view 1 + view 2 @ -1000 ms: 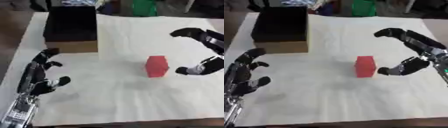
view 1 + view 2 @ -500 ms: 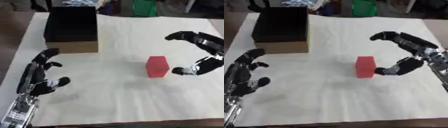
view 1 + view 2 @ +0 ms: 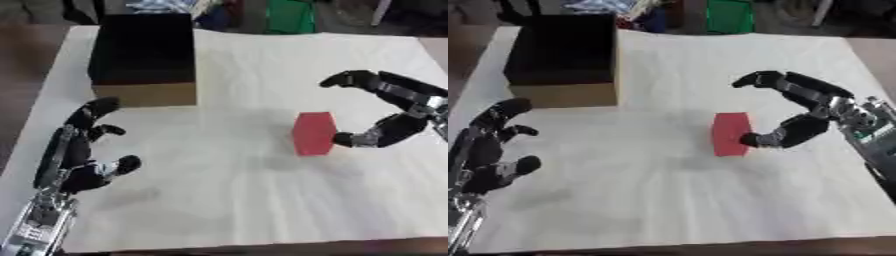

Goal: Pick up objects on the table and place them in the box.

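Table (image 3: pixel 245 210): right hand (image 3: pixel 815 117) closer to red block (image 3: pixel 731 134).

red block (image 3: pixel 313 133), upright, boxy, slightly taller than wide, standing on the table right of centre; only loose object visible. box (image 3: pixel 143 58), dark open-topped interior, tan cardboard front wall, sits at far left of the table, well apart from the block, upright, contents can't be made out
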